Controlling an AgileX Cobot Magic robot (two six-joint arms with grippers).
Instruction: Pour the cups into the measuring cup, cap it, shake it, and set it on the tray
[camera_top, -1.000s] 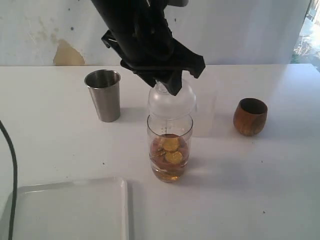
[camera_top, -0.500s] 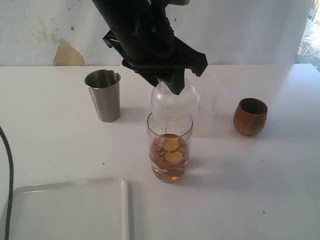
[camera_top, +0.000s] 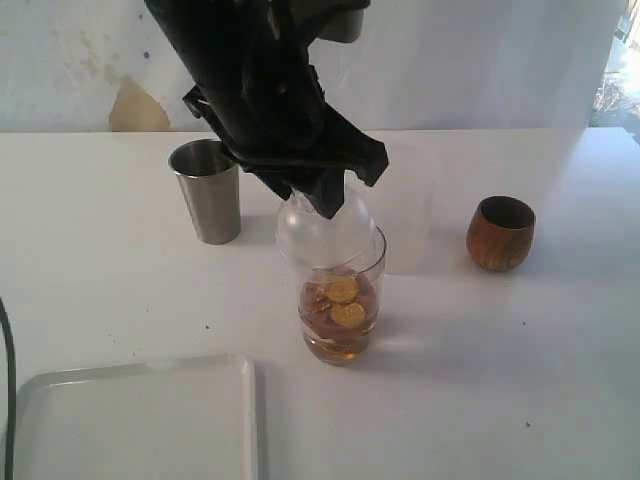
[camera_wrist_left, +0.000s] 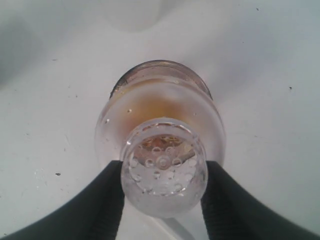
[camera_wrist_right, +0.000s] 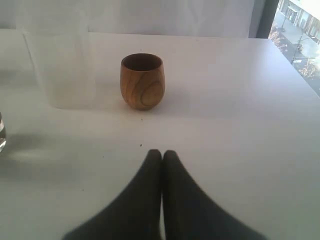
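The exterior camera looks down at an angle across the white desk (camera_top: 520, 380) toward a pale wall (camera_top: 500, 60). The left wrist camera peers steeply down, very close, past the left hand (camera_wrist_left: 163, 170) onto the cap (camera_wrist_left: 164, 187). The right wrist camera sits low behind the right hand (camera_wrist_right: 161, 153), facing the wooden cup (camera_wrist_right: 142, 81), also in the exterior view.

Clear dome cap (camera_top: 322, 236) hangs askew over measuring cup (camera_top: 340, 312).

No legible text or numbers.
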